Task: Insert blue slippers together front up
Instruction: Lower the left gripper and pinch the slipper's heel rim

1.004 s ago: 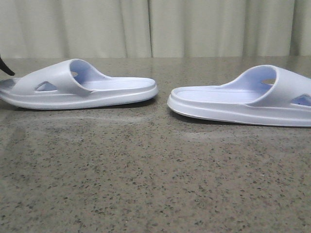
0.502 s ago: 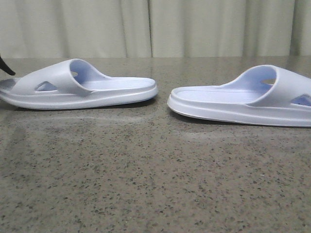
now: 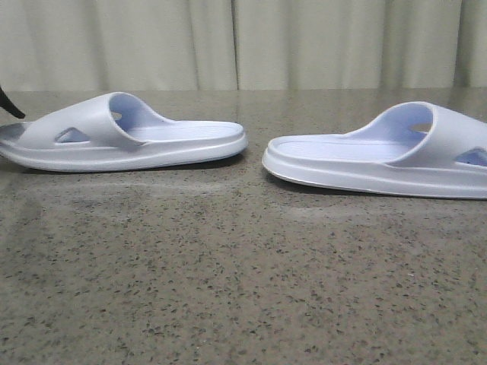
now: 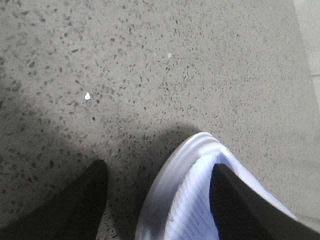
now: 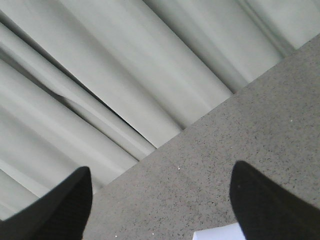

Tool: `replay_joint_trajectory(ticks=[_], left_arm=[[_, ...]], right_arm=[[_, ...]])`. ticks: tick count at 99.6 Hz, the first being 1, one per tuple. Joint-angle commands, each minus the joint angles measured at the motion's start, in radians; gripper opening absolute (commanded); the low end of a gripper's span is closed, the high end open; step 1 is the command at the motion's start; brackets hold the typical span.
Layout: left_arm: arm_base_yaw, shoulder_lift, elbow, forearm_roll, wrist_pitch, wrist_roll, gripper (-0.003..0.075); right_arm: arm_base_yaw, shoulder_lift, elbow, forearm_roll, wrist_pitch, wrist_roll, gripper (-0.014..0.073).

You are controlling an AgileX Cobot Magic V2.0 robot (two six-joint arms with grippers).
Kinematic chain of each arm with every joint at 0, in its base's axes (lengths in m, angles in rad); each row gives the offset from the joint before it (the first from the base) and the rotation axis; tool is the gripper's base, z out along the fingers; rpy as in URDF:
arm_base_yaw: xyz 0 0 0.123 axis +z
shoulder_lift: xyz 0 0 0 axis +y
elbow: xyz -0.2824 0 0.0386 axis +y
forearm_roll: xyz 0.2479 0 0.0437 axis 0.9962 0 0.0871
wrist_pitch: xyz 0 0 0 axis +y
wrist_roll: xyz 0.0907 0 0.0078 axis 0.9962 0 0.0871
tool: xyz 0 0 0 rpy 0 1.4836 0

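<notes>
While both slippers lie flat and apart on the speckled table [image 3: 228, 289], the parts stand as follows.

Left slipper [image 3: 125, 137]: sole down at the table's left, strap toward the left edge, open heel end pointing to the middle.

Right slipper [image 3: 380, 156]: sole down at the table's right, strap toward the right edge, heel end facing the other slipper across a bare gap.

Left gripper [image 4: 157, 200]: fingers spread wide; in the left wrist view one dark finger [image 4: 235, 205] lies over the ribbed footbed at the rim of the left slipper, the other is over the table beside that rim. Whether either finger touches the foam cannot be told. In the front view only a dark tip shows at the far left edge.

Right gripper [image 5: 160, 205]: fingers spread apart, nothing between them; a pale corner of the right slipper shows just beside one finger.

Curtain [image 3: 243, 42]: pale pleated cloth behind the table.
</notes>
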Motion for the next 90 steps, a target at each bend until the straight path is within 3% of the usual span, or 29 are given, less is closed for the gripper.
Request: replay_joint_trajectory(ticks=[1,45,73,90], left_arm=[[-0.015,-0.010,-0.017,-0.018,0.004,0.023,0.0400],[-0.035,-0.001,-0.020,-0.046,-0.017,0.064,0.0400],[-0.035,0.089,-0.109,-0.046,0.069,0.090,0.0400],[-0.035,0.091,-0.111,-0.046,0.073,0.090,0.0357]], right_arm=[[-0.006,0.013,-0.034,0.006,-0.072,-0.005,0.0498],[-0.006,0.013,-0.034,0.006,-0.072,-0.005,0.0498],[-0.006,0.013,-0.034,0.006,-0.072,-0.005,0.0498],[-0.006,0.013,-0.034,0.006,-0.072,-0.005,0.0498]])
